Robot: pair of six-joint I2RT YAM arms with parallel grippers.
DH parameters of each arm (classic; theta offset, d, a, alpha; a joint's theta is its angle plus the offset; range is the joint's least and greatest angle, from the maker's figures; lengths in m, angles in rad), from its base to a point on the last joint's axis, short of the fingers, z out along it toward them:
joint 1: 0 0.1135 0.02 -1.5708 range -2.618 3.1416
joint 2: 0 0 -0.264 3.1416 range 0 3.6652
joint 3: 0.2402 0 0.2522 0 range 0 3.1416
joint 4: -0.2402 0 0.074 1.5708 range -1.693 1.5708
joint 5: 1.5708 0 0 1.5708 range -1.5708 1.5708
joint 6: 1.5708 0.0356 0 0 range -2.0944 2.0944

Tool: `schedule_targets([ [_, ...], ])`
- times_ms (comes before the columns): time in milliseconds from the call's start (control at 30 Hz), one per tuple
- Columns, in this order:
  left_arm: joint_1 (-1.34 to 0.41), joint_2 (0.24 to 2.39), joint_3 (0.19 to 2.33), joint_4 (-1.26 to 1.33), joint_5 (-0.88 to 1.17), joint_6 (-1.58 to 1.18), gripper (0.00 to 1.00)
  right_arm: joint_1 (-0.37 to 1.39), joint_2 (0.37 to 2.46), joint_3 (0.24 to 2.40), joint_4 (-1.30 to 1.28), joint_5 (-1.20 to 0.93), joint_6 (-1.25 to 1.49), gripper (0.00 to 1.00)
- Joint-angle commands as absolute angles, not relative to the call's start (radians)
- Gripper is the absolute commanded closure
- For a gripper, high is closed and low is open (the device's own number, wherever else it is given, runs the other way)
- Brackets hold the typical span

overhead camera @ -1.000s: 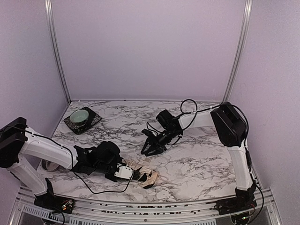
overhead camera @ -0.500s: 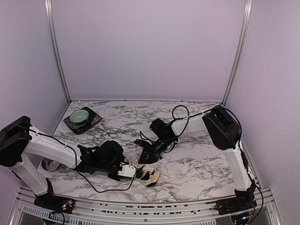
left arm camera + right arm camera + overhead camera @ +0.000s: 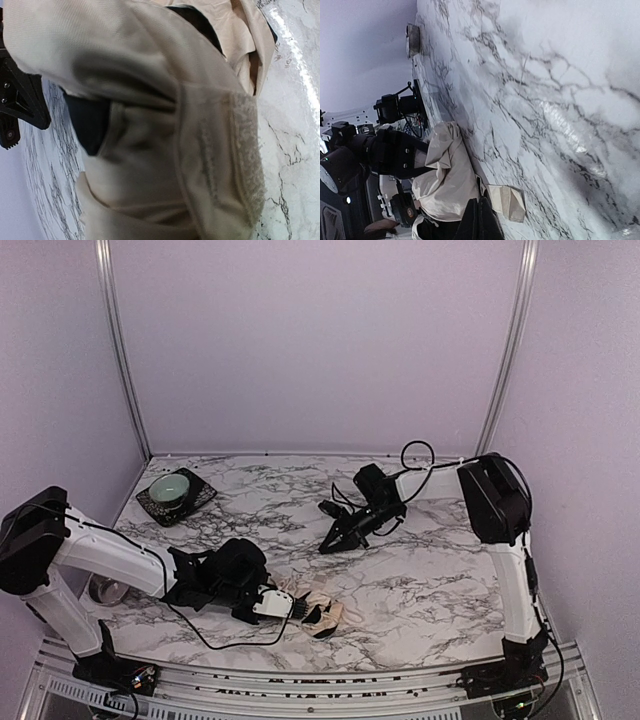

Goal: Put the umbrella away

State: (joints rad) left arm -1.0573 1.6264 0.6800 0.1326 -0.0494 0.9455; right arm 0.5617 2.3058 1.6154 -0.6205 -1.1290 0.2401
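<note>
Overhead view of a marble table (image 3: 430, 580). The cream-beige umbrella (image 3: 322, 602) lies crumpled near the table's 6 o'clock edge. The left gripper (image 3: 292, 609), reaching in from 9 o'clock, is clamped on its fabric. In the left wrist view, folds and a fuzzy fastening strap (image 3: 245, 150) fill the frame. The right gripper (image 3: 328, 545) hangs at about 1 o'clock from the umbrella, apart from it, its fingers pressed together and empty. A pale green bowl (image 3: 170, 486) on a dark tray (image 3: 203, 495) sits at 10 o'clock
</note>
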Motion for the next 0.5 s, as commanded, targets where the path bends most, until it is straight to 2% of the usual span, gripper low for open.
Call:
schedule_targets([
  [0,-1.058,1.745,0.617,-0.208,-0.057,0.953,1.00,0.529,2.236,1.681,-0.591,-1.010,0.292,1.00],
  [33,-1.059,1.747,0.615,-0.209,-0.057,0.953,1.00,0.527,2.225,1.673,-0.628,-0.956,0.283,0.96],
  [133,-1.059,1.741,0.605,-0.211,-0.050,0.959,1.00,0.523,2.158,1.584,-0.700,-0.867,0.289,0.67],
  [167,-1.059,1.739,0.603,-0.210,-0.047,0.958,1.00,0.525,2.121,1.531,-0.697,-0.873,0.309,0.61],
  [333,-1.058,1.732,0.598,-0.213,-0.041,0.960,1.00,0.550,2.006,1.319,-0.595,-0.894,0.513,0.54],
  [467,-1.059,1.730,0.592,-0.212,-0.037,0.954,1.00,0.582,1.986,1.235,-0.360,-0.939,0.728,0.53],
])
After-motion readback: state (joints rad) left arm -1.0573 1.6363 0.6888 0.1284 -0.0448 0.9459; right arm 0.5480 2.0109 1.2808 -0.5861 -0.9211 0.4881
